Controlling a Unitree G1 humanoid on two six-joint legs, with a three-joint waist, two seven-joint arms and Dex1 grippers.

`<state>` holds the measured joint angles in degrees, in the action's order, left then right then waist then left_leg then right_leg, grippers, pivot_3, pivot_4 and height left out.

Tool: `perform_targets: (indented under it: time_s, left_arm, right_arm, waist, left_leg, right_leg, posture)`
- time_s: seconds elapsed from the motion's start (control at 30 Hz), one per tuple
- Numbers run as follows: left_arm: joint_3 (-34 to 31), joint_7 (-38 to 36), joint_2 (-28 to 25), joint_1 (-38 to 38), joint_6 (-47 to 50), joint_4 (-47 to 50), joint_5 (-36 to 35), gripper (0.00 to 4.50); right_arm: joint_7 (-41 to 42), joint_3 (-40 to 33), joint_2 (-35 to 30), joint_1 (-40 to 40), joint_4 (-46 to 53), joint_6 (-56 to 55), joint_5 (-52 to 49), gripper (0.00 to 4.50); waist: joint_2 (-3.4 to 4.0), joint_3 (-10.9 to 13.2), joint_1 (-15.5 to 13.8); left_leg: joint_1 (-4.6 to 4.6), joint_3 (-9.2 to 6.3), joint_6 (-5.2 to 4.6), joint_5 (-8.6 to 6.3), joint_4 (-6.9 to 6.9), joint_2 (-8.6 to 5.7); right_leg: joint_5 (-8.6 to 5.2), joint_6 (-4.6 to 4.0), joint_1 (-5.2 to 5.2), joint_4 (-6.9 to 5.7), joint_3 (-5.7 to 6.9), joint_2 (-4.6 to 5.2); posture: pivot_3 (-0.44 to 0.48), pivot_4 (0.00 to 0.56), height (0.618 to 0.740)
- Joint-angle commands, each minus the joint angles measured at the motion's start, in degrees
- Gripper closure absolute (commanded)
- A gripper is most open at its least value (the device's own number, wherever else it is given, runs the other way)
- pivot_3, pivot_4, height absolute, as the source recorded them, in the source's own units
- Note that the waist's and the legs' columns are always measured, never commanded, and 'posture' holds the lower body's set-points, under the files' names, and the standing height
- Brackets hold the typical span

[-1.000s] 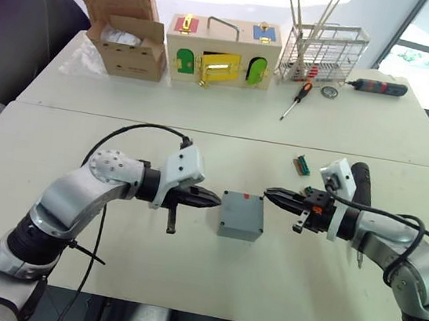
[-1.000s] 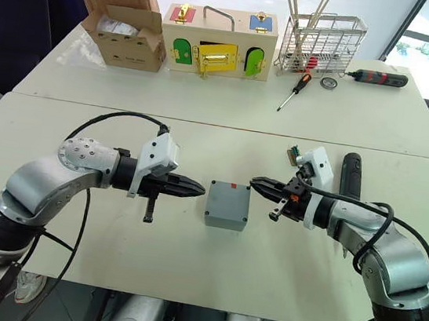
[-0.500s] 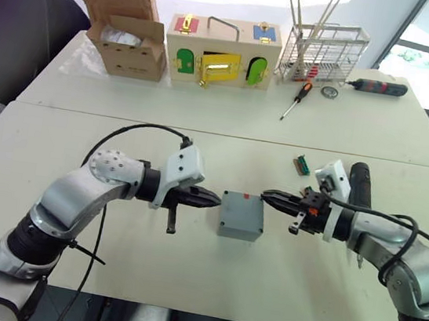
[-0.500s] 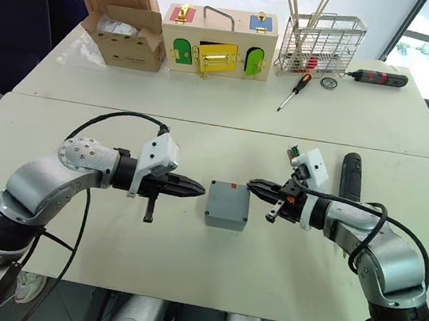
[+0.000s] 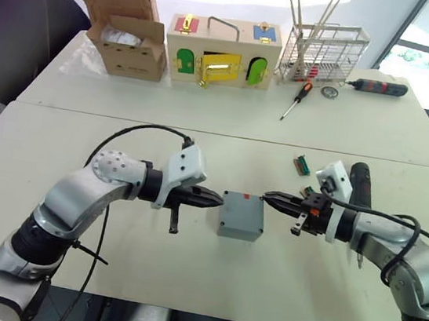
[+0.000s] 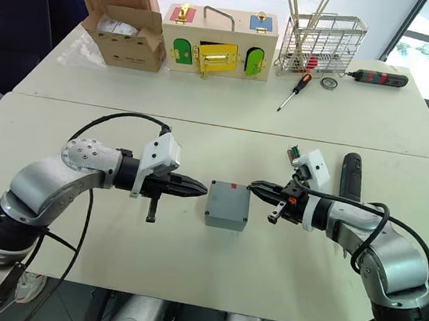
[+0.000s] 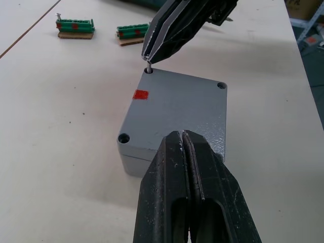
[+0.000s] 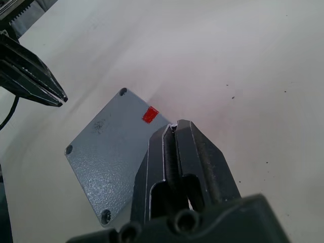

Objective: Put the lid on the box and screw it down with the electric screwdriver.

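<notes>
Left arm: reached in from the left of the box (image 5: 241, 215), elbow bent, forearm level above the table.
Left gripper (image 5: 217, 200): fingers pressed together, tips at the box's left edge.
Right arm: reached in from the right of the box, elbow bent outward, forearm level.
Right gripper (image 7: 148, 55): fingers pinched on a small screw (image 7: 149, 66), held upright at the box's corner hole nearest the red mark.
</notes>
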<state>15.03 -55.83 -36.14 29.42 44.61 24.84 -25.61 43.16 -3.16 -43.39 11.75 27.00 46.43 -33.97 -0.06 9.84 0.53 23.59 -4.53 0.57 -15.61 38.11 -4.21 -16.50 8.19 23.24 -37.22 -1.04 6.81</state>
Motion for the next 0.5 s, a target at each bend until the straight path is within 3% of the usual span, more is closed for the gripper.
perform_targets:
  time_s: [0.03, 0.13, 0.37, 0.4, 0.5]
  left_arm:
    - [0.2, 0.0, 0.0, 0.6, -0.7, 0.8, -0.1, 4.5]
    - [0.1, 0.1, 0.2, 0.5, -0.7, 0.9, 0.0, 4.5]
    - [0.3, 0.5, 0.4, 0.0, -0.7, 1.3, 0.0, 4.5]
    - [0.2, 0.5, 0.3, 0.0, -0.8, 1.3, -0.1, 4.5]
    - [0.1, 0.6, 0.7, 0.2, -1.3, 1.2, 0.0, 4.5]
  right_arm:
    - [0.4, 0.0, -0.4, 0.8, 0.9, -0.8, 0.3, 4.41]
    - [0.5, 0.0, -0.4, 1.4, 0.6, -1.1, 0.4, 3.49]
    - [1.3, -2.2, -1.1, 2.6, 0.3, -0.3, -0.8, 0.32]
    - [1.3, -3.0, -1.4, 3.0, 0.1, 0.2, -1.3, 0.02]
    - [0.2, -8.2, -2.4, 5.7, -2.6, 1.3, -2.8, 0.02]
  waist:
    - [0.0, 0.0, 0.0]
    - [0.0, 0.0, 0.0]
    - [0.0, 0.0, 0.0]
    - [0.0, 0.0, 0.0]
    - [0.0, 0.0, 0.0]
  left_leg:
    - [0.0, 0.0, 0.0, 0.0, 0.0, 0.0]
    - [0.0, 0.0, 0.0, 0.0, 0.0, 0.0]
    - [0.0, 0.0, 0.0, 0.0, 0.0, 0.0]
    - [0.0, 0.0, 0.0, 0.0, 0.0, 0.0]
    - [0.0, 0.0, 0.0, 0.0, 0.0, 0.0]
  right_leg:
    - [0.0, 0.0, 0.0, 0.0, 0.0, 0.0]
    - [0.0, 0.0, 0.0, 0.0, 0.0, 0.0]
    - [0.0, 0.0, 0.0, 0.0, 0.0, 0.0]
    - [0.0, 0.0, 0.0, 0.0, 0.0, 0.0]
    - [0.0, 0.0, 0.0, 0.0, 0.0, 0.0]
  posture:
    - [0.0, 0.15, 0.73]
    - [0.0, 0.15, 0.73]
    - [0.0, 0.15, 0.73]
    - [0.0, 0.15, 0.73]
    - [0.0, 0.15, 0.73]
